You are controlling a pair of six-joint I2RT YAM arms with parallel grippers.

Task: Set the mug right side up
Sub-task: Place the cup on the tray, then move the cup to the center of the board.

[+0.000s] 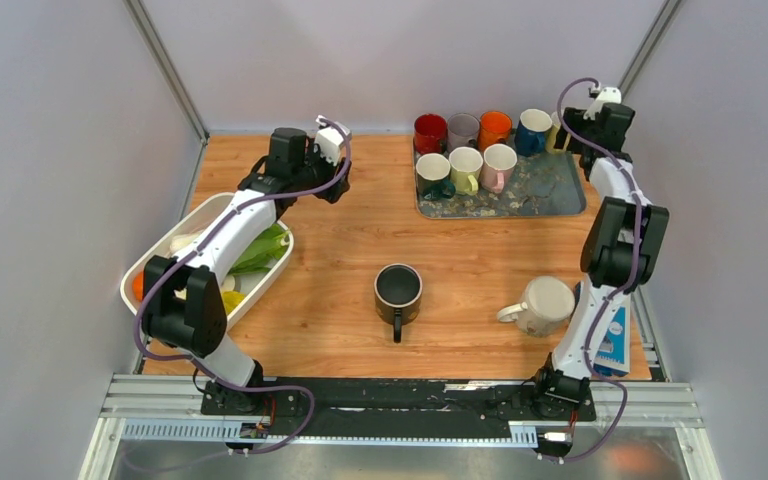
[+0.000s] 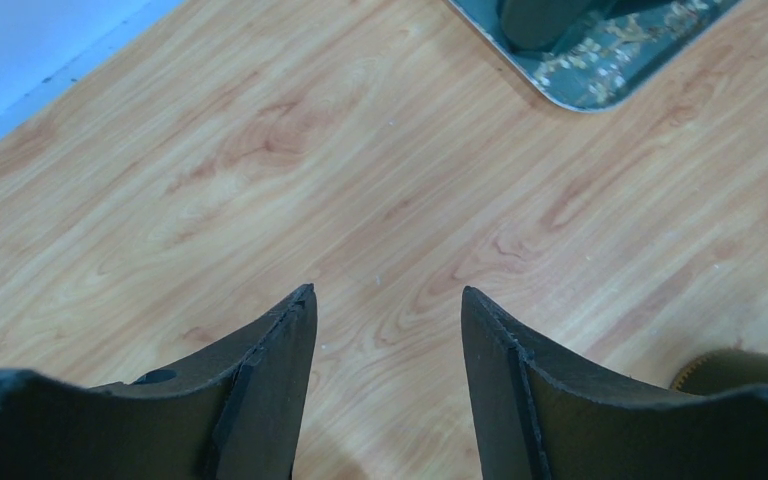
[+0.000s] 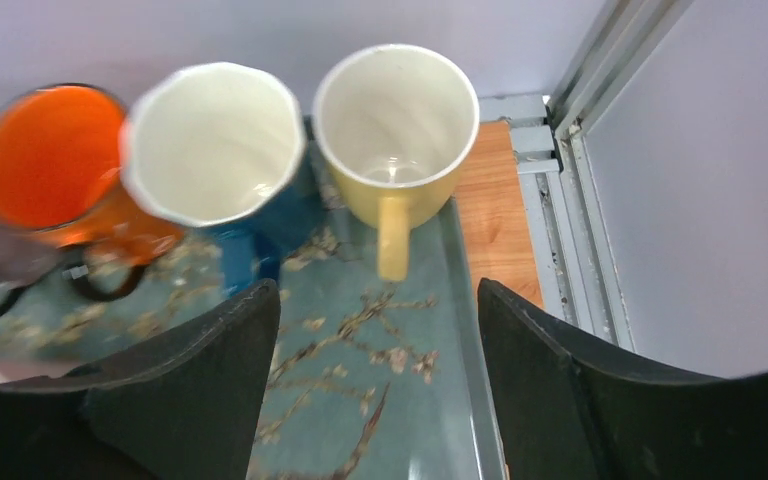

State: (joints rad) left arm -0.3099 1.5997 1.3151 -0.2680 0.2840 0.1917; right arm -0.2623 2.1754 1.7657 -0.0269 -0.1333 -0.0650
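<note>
Top external: cream mug [image 1: 543, 305], mouth hidden, near right arm base; black mug [image 1: 398, 288] upright mid-worktop [image 1: 340, 250]. Farther: left fingers [image 2: 275, 360] apart, empty, over bare wood; right fingers [image 3: 225, 360] apart above tray [image 3: 360, 400], yellow mug [image 3: 396, 120] just beyond, untouched.

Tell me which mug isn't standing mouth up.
The cream mug, alone at the near right of the table: no opening shows on it. The black mug and those on the tray all show open mouths.
</note>
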